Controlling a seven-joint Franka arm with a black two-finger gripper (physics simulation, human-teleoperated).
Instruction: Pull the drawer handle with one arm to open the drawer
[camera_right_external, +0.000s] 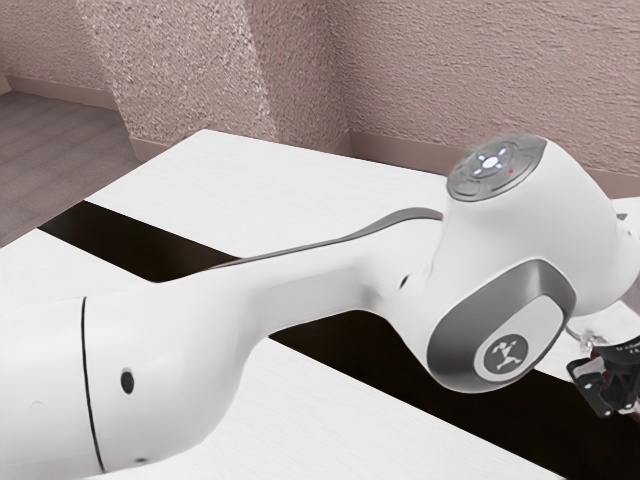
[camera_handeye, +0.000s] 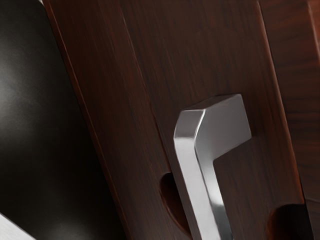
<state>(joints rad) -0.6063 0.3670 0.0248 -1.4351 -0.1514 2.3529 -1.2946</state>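
My gripper hangs close to the silver handle on the dark drawer front. Fingers apart or together? I can't tell.

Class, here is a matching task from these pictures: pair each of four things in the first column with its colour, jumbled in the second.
Things:
1. handle
2. drawer front
3. arm
4. pincer

Colours:
A. white
B. black
C. silver
D. reddish brown

Pairs: 1-C, 2-D, 3-A, 4-B
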